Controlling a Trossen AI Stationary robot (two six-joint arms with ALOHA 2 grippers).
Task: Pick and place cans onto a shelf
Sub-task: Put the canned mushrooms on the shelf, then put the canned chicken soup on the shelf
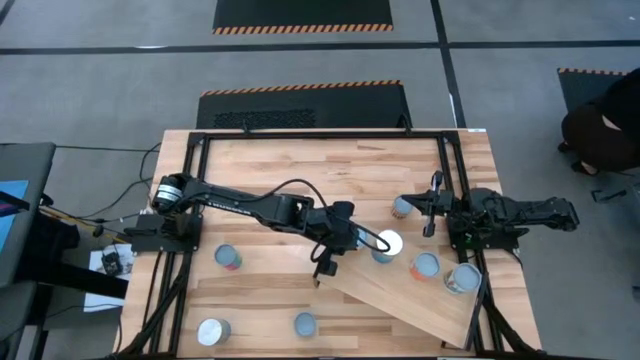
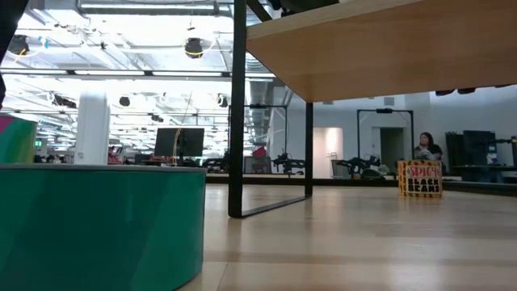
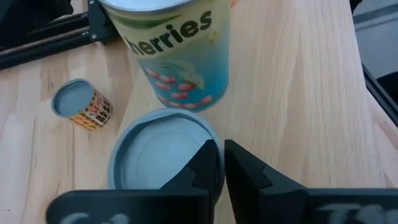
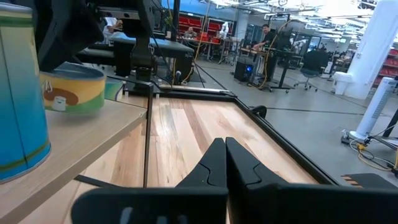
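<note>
The shelf (image 1: pixel 400 300) is a pale board raised on a dark frame at the table's near right. My left gripper (image 1: pixel 352 243) is shut at the shelf's far left end, beside a grey-topped can (image 3: pixel 155 158) and a blue "cherries" can (image 3: pixel 180 56). My right gripper (image 1: pixel 428 210) is shut and empty over the table's far right, next to an orange-labelled can (image 1: pixel 403 207). Two more cans (image 1: pixel 425 265) (image 1: pixel 462 278) stand on the shelf. Three cans (image 1: pixel 228 258) (image 1: pixel 213 330) (image 1: pixel 305 324) stand on the tabletop at the left. My left gripper's shut fingers (image 3: pixel 208 165) come from above at the rim of the grey-topped can (image 3: pixel 198 134), which stands upright on the shelf. I cannot tell whether they touch it.
The table's black frame rails (image 1: pixel 455 160) run along the far and right sides. In the low view a shelf leg (image 2: pixel 238 105) stands mid-table, a green can (image 2: pixel 89 226) is close at the left, and a "spicy black beans" can (image 2: pixel 420 178) stands far right. People are in the room behind.
</note>
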